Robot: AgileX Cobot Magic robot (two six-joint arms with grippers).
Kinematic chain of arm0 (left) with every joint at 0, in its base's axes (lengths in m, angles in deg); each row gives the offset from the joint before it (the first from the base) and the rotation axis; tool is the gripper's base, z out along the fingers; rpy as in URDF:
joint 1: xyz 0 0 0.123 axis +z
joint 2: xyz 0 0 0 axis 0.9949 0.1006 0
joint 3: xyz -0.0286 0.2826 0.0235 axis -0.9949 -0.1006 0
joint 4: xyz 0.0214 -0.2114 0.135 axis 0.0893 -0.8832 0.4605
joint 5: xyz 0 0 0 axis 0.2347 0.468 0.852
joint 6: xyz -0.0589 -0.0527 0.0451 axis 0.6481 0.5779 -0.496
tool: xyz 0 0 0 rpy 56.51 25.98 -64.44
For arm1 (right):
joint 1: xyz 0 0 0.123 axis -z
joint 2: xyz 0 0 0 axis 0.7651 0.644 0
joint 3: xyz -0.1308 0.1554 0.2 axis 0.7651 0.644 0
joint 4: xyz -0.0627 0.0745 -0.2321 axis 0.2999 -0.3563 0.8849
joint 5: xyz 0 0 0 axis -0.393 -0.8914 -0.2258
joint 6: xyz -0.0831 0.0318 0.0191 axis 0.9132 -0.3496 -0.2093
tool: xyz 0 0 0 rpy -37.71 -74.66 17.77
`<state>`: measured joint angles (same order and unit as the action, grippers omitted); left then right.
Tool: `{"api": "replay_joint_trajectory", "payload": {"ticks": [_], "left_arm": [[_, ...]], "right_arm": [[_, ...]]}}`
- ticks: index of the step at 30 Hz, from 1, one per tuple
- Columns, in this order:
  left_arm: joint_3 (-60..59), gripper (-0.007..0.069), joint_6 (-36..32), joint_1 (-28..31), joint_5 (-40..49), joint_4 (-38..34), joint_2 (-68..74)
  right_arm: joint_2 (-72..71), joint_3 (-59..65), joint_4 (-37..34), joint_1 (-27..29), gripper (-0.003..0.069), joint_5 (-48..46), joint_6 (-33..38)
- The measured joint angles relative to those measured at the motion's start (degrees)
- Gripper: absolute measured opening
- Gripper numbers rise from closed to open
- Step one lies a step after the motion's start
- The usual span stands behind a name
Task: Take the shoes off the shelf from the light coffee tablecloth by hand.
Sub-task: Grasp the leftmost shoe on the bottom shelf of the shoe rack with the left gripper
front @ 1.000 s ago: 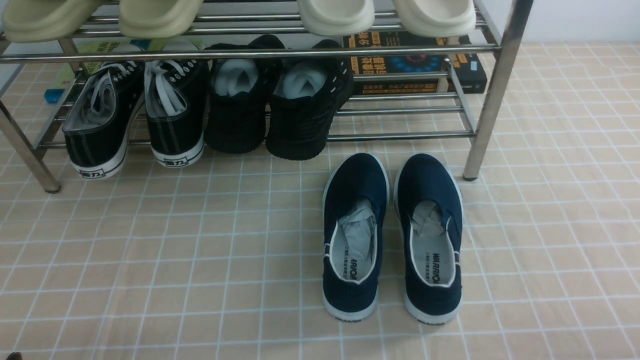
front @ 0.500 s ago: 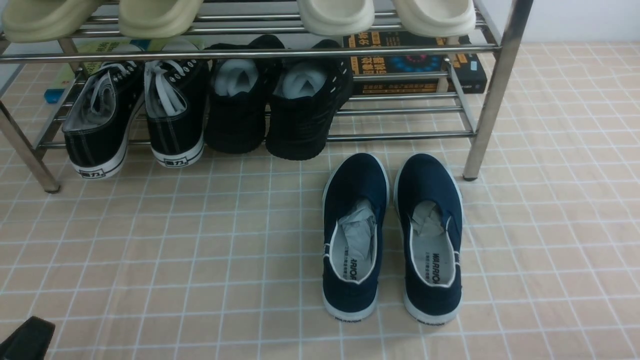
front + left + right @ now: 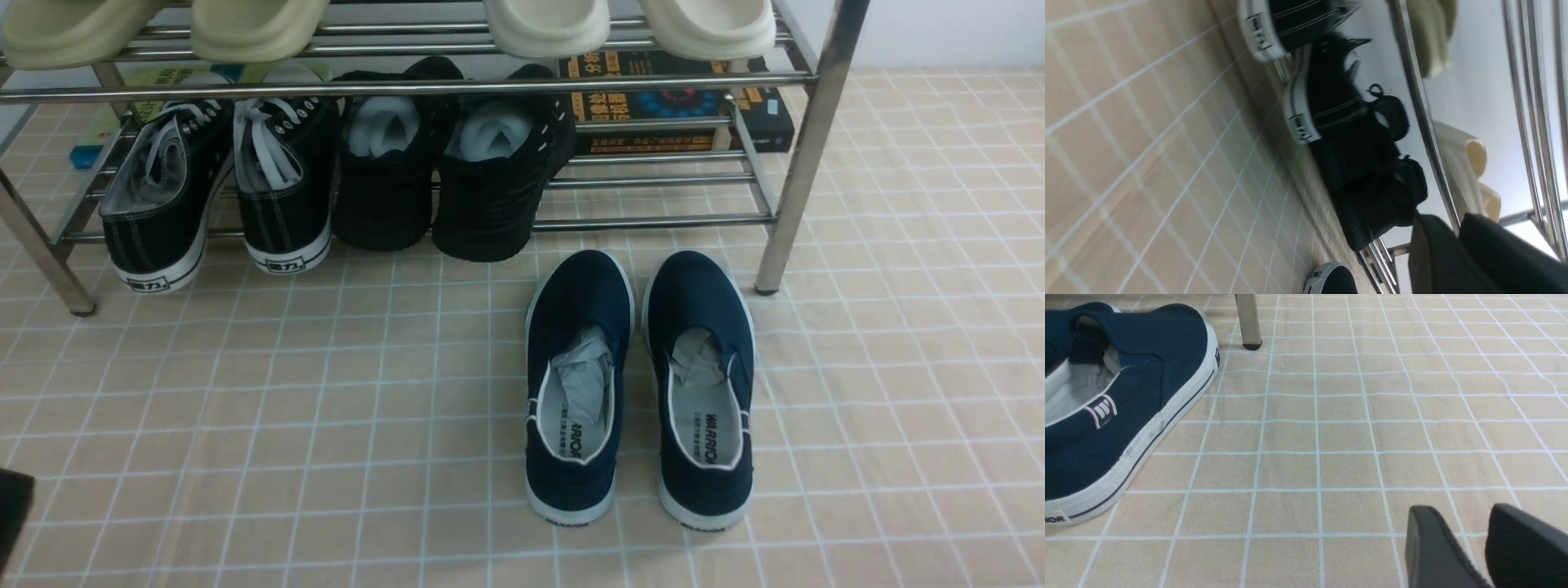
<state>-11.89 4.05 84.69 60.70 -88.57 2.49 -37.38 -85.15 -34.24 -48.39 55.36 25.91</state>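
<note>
Both empty: left gripper (image 3: pixel 1457 228) fingers (image 3: pixel 1433 253) barely parted; right gripper (image 3: pixel 1468 518) fingers (image 3: pixel 1429 547) slightly spread above light coffee tablecloth (image 3: pixel 1331 437).

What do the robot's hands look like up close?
Both are pincers of two flat, matte black fingers with rounded tips. On the right gripper one finger has a finely ribbed face; the left gripper looks smooth, though blurred. No cables, markings or arm segments show.
</note>
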Motion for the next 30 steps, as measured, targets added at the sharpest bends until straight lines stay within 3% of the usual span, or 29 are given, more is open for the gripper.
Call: {"api": "replay_joint_trajectory", "payload": {"ticks": [3,6,7,9,12,13,17,23,30], "left_arm": [[10.6,0.0006,-7.3,0.0,10.4,5.3,6.9],[17.0,0.0001,-11.4,0.0,23.7,7.6,18.4],[17.4,0.0001,-11.8,0.0,23.7,7.7,18.4],[22.3,0.0001,-18.2,0.0,35.3,8.2,31.3],[27.2,0.0001,-23.9,0.0,42.5,8.4,42.1],[32.0,0.0001,-29.3,0.0,45.9,8.8,49.8],[41.4,0.0001,-35.9,0.0,46.3,9.4,63.2],[57.7,0.0005,-37.6,0.8,45.5,9.5,77.4],[74.0,0.0009,-38.8,10.4,48.0,7.9,89.4]], "right_arm": [[0.0,0.0,0.0,0.0,0.0232,0.0,0.0],[0.0,0.0,0.0,0.0,0.0236,0.0,0.0],[0.0,0.0,0.0,0.0,0.0236,0.0,0.0],[0.0,0.0,0.0,0.0,0.0237,0.0,0.0],[0.0,0.0,0.0,0.0,0.0237,0.0,0.0],[0.0,0.0,0.0,0.0,0.0237,0.0,0.0],[0.0,0.0,0.0,0.0,0.0238,0.0,0.0],[0.0,0.0,0.0,0.0,0.0238,0.0,0.0],[0.0,0.0,0.0,0.0,0.0239,0.0,0.0]]}}
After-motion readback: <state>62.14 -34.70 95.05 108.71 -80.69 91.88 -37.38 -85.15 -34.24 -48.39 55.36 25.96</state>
